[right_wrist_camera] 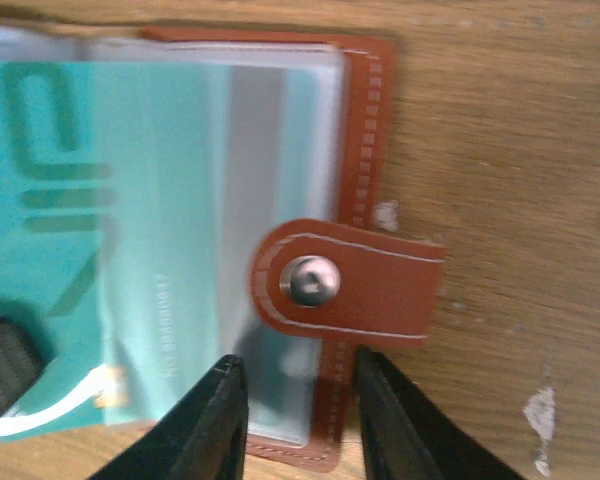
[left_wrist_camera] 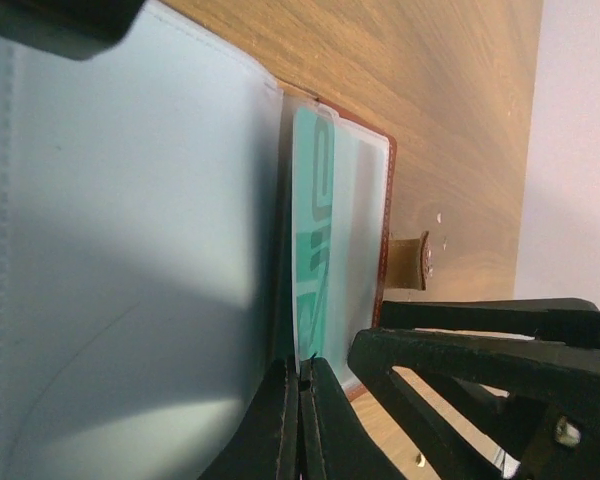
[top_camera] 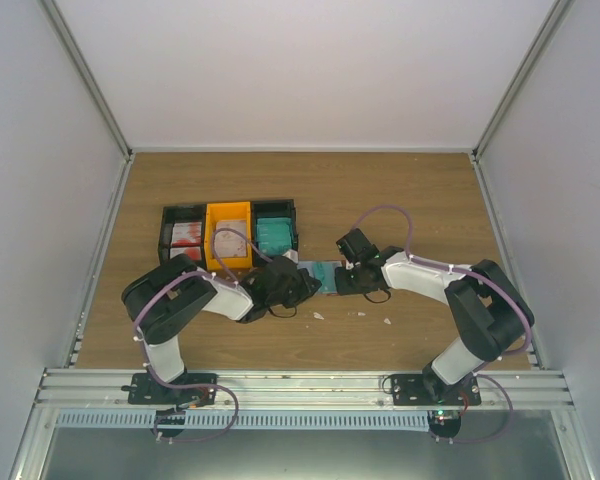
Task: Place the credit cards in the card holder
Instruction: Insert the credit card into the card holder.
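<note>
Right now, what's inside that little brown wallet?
A teal credit card sits partly under a clear pocket of the card holder. Whether other cards lie in the pockets beneath is covered.

I see the card holder (right_wrist_camera: 365, 130) as smooth reddish-brown leather-like material with pale stitching, its snap stud (right_wrist_camera: 310, 280) polished metal and its pockets (left_wrist_camera: 130, 250) clear, glossy plastic film with a bluish sheen. The teal card (right_wrist_camera: 70, 250) looks like smooth plastic. My worktop (right_wrist_camera: 520, 150) is matt wood grain, and the right pincer (right_wrist_camera: 298, 385) has matt black plastic fingers.
</note>
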Controlling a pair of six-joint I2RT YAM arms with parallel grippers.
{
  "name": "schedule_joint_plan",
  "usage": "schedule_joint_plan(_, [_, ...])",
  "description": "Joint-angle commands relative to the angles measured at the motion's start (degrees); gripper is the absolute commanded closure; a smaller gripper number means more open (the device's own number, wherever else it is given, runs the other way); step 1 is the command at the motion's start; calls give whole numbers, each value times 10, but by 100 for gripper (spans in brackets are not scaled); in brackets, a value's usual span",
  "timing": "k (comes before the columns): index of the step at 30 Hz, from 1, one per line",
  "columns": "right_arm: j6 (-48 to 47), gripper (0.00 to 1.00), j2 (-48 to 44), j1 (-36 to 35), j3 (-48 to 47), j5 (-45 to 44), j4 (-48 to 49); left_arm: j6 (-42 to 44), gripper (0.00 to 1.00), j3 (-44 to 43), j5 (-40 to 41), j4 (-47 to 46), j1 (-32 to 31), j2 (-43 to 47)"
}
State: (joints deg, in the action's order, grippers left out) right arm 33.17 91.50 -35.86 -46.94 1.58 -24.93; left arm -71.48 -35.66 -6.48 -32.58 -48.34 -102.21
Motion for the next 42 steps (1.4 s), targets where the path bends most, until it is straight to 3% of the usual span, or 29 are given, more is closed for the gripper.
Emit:
schedule_joint_plan(1, [16,63,6,-6,25,18,9,16,100,-6,-13,-5,-2,-24])
schedule_joint_plan(8, [32,49,-25,4,43,55,50,24,100,-5,-22,-5,-4,-26])
schedule_joint_plan(36, [20,48,-23,14,29,44,54,90,100,-52,-74,5,-4,-58])
schedule_joint_plan(39, [21,48,-38,14,23,24,40,105,96,-50,-75,25,-4,-45])
schedule_joint_plan(42, [23,47,-56,13,15,7,22,121,85,-44,-70,49,-4,-18])
